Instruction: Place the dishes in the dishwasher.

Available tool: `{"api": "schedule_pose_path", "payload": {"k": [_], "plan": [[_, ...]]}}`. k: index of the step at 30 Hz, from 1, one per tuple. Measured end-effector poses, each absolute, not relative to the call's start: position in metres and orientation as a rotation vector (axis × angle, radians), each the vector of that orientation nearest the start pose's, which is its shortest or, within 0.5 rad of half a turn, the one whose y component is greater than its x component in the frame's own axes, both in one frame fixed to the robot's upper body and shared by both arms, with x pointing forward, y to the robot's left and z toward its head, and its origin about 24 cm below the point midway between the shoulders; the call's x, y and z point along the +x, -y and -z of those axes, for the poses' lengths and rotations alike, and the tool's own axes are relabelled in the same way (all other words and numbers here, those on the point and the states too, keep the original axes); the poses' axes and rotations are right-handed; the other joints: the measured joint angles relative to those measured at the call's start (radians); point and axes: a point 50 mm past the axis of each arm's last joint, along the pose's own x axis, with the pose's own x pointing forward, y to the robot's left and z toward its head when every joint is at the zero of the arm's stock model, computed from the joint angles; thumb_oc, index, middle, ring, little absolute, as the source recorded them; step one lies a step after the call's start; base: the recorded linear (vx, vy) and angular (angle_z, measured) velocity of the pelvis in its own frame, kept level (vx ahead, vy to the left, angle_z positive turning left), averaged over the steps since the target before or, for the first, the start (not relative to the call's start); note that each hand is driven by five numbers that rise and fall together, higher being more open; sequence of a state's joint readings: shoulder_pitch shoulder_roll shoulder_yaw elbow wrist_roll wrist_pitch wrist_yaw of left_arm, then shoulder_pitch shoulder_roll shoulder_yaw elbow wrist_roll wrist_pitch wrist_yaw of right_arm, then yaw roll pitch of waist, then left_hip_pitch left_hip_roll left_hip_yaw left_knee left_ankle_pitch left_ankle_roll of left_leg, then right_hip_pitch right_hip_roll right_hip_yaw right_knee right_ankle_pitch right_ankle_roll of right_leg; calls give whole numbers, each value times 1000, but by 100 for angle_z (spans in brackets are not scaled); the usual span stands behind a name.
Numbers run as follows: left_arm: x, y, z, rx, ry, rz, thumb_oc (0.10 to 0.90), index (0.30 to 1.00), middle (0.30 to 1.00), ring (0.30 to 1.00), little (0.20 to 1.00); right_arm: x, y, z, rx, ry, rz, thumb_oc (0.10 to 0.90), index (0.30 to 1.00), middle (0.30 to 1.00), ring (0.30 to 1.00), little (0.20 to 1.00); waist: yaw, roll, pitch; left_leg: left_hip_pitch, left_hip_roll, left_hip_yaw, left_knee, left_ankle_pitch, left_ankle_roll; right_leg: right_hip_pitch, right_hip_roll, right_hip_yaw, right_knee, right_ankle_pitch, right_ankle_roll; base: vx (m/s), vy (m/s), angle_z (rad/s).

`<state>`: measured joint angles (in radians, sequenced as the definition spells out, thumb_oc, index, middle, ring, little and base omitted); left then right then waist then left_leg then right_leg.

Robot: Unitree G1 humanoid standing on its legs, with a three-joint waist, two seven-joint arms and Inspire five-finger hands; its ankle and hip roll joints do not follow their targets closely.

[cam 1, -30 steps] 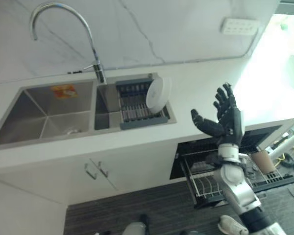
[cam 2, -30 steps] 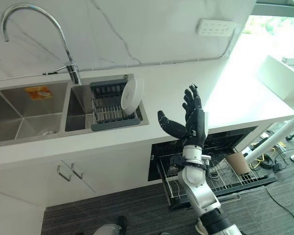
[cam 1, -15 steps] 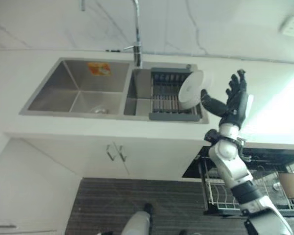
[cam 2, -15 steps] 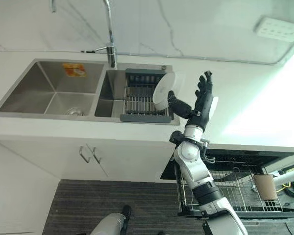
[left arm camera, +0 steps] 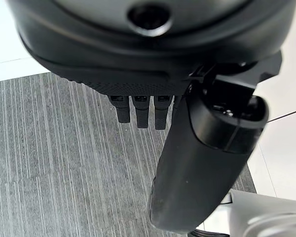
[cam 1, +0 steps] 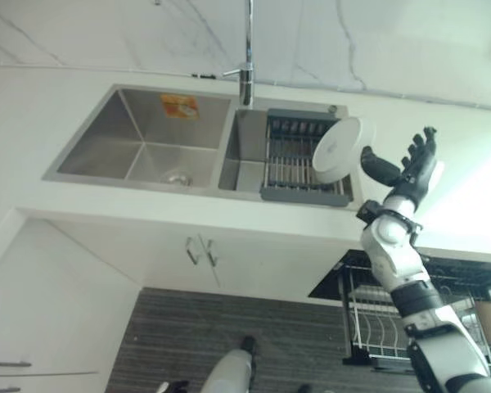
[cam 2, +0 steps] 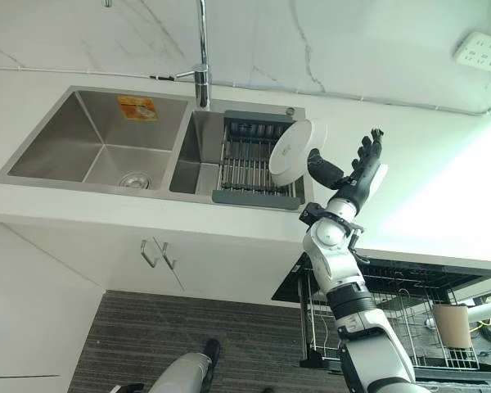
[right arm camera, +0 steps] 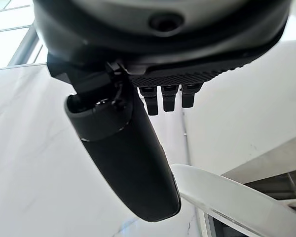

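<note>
Along the back wall runs a white counter (cam 2: pixel 409 155) with a steel double sink (cam 2: pixel 98 147) sunk into it, tap (cam 2: pixel 201 57) standing at the divider between the two bowls. Under the counter on the right, the dishwasher (cam 2: pixel 393 282) is open with its wire rack (cam 2: pixel 393 315) pulled out, mostly bare wire, with a brownish cup (cam 2: pixel 451 325) at its right end. Over the right sink bowl sits a dark drying rack (cam 2: pixel 258 168), and a white plate (cam 2: pixel 292 152) stands on edge at its right end. The right hand (cam 2: pixel 356 176) is up next to that plate, fingers straight and spread, thumb (cam 2: pixel 323 169) reaching toward the plate's rim; can't tell if it's touching. The left hand (left arm camera: pixel 153 59) hangs low over grey striped floor (left arm camera: pixel 49 163), fingers straight, holding nothing.
</note>
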<state>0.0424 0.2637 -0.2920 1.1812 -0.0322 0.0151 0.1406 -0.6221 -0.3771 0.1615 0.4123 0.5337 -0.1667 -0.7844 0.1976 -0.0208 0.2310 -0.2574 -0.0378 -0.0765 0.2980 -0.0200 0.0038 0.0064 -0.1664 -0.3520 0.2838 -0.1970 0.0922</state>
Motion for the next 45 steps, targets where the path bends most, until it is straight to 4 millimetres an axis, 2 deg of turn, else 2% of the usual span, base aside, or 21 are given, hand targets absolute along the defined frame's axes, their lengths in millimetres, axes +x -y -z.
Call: {"api": "schedule_pose_path", "payload": {"k": [4, 11, 24, 25, 26, 34, 39, 41, 45], "plan": [[80, -234, 162, 460, -1226, -35, 800, 900, 900, 900, 900, 359, 213, -148, 279, 218, 627, 800, 900, 900, 900, 900, 7, 1, 13, -2, -4, -9, 2, 0, 0, 4, -1, -9, -2, 0, 1, 34, -22, 7], [86, -233, 160, 475, -1209, -19, 800, 900, 900, 900, 900, 367, 209, -156, 384, 179, 529, 800, 900, 900, 900, 900, 31, 1, 14, -3, -8, -15, 2, -1, -1, 8, 0, -15, -4, -1, 1, 17, -4, 2], [90, -244, 156, 505, -1199, -30, 800, 900, 900, 900, 900, 375, 213, -154, 452, 109, 492, 800, 900, 900, 900, 900, 47, 3, 33, -3, -16, -27, 13, -5, 1, 20, -4, -28, -6, -3, 4, 13, -4, 3], [90, -244, 156, 505, -1198, -29, 800, 900, 900, 900, 900, 376, 214, -154, 463, 101, 492, 464, 396, 396, 396, 396, 47, 3, 33, -3, -15, -27, 13, -5, 1, 20, -4, -28, -5, -3, 4, 0, 0, 0], [90, -244, 156, 505, -1199, -29, 800, 900, 900, 900, 900, 376, 215, -154, 466, 95, 493, 400, 300, 300, 300, 300, 47, 3, 33, -3, -16, -28, 13, -5, 1, 20, -3, -28, -4, -3, 4, 0, 0, 0], [92, -244, 156, 507, -1199, -28, 800, 900, 900, 900, 900, 387, 243, -157, 382, 0, 533, 400, 300, 300, 300, 300, 52, 2, 33, -4, -17, -39, 12, 1, 0, 23, -1, -39, -3, -4, 5, 6, -12, 3], [94, -244, 155, 500, -1196, -12, 800, 900, 900, 900, 900, 392, 231, -160, 378, -24, 457, 400, 300, 300, 300, 300, 64, 2, 33, -4, -16, -45, 10, 2, -3, 23, 0, -45, -3, -9, 4, -1, -12, 3], [95, -244, 155, 500, -1192, -10, 800, 900, 900, 900, 900, 392, 232, -160, 346, -23, 474, 400, 300, 300, 300, 300, 79, 2, 33, -4, -15, -46, 10, 2, -3, 23, -1, -46, -3, -10, 4, 0, 0, 0], [94, -243, 155, 503, -1194, -5, 800, 900, 900, 900, 900, 391, 233, -160, 325, -22, 490, 400, 300, 300, 300, 300, 80, 2, 33, -4, -17, -48, 10, 2, -3, 24, -2, -46, -3, -10, 4, 0, 0, 0]]}}
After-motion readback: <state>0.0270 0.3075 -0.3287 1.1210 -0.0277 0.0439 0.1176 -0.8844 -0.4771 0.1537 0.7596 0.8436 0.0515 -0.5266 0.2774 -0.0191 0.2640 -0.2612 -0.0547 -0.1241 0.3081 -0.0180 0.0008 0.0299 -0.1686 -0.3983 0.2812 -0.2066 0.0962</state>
